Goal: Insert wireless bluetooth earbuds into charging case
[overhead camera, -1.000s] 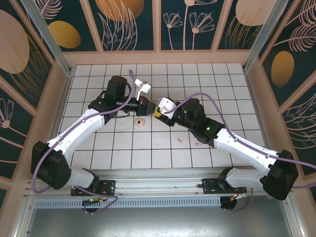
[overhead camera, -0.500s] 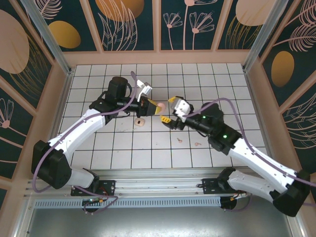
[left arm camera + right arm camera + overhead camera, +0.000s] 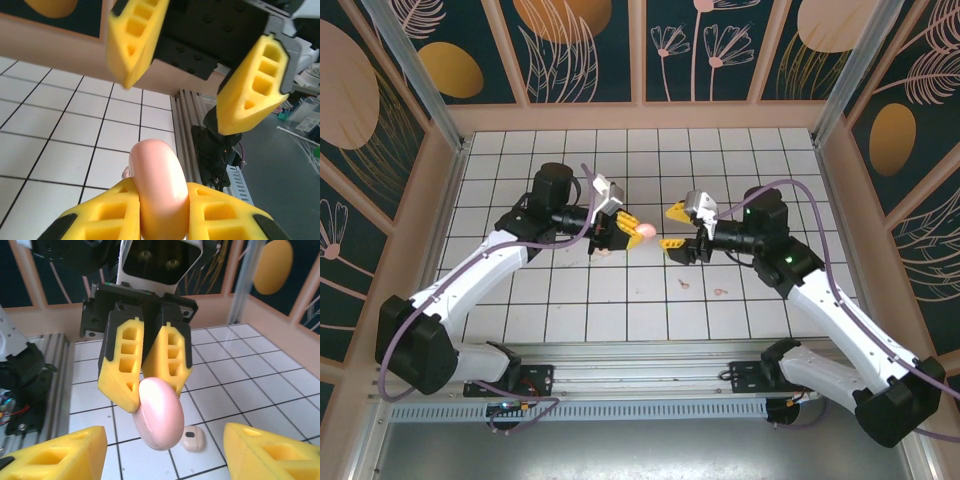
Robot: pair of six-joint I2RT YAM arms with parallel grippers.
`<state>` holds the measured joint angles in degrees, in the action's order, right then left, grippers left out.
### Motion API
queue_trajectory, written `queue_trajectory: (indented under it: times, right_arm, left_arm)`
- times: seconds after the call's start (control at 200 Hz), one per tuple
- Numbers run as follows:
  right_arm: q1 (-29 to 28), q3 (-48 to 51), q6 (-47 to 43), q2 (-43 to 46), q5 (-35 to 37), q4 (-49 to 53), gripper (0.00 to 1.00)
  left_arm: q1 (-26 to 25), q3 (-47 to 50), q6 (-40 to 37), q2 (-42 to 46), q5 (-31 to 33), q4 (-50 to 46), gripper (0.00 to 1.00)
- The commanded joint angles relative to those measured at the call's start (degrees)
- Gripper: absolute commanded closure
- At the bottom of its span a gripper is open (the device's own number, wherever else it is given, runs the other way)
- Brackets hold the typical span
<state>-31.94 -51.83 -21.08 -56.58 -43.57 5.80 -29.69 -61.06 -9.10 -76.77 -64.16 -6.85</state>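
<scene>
One pincer (image 3: 161,212) clamps case (image 3: 157,172), seemingly.

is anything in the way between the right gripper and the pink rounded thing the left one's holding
Nothing visible does. The right gripper stands open, facing the pink rounded piece clamped in the left gripper; open air lies between them. The left fingers cover part of its sides.
</scene>
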Motion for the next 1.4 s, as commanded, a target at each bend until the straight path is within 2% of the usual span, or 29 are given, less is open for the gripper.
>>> queue_trajectory:
  times: [0.0, 0.265, 0.581, 0.976, 1.096, 1.151, 1.211, 1.336, 1.396]
  right_arm:
    - [0.30, -3.03, -1.37, -1.92, -6.08, 1.65, 0.39]
    - [0.22, -6.60, -2.75, -7.67, -13.65, 4.09, 0.43]
    - [0.22, -8.09, -3.59, -10.70, -17.90, 4.78, 0.52]
    - [0.04, -9.51, -4.85, -12.79, -17.78, 5.90, 0.66]
    - [-0.05, -9.86, -5.24, -13.03, -16.78, 6.34, 0.75]
    - [-0.04, -10.10, -5.58, -12.92, -16.27, 6.33, 0.78]
    - [-0.05, -10.34, -6.10, -12.61, -15.64, 6.62, 0.82]
    - [-0.05, -11.71, -7.92, -11.84, -13.10, 8.78, 0.83]
    - [-0.09, -12.43, -8.86, -11.61, -11.59, 10.12, 0.83]
  left_arm:
    - [-0.28, 1.54, -4.28, 1.70, -3.58, 3.13, 0.87]
    - [-0.32, 4.14, -6.39, 4.25, -3.51, 6.67, 0.86]
    - [-0.30, 4.02, -6.39, 4.72, -3.95, 7.46, 0.86]
    - [-0.35, 3.75, -6.45, 5.38, -4.28, 8.34, 0.86]
    - [-0.36, 3.80, -6.27, 5.49, -3.97, 8.70, 0.86]
    - [-0.43, 3.82, -6.16, 5.46, -3.70, 8.70, 0.83]
    - [-0.46, 4.00, -6.06, 5.58, -2.94, 8.69, 0.77]
    - [-0.47, 4.78, -6.89, 6.06, -0.70, 8.35, 0.61]
    - [-0.44, 4.99, -7.50, 6.20, 0.22, 8.18, 0.60]
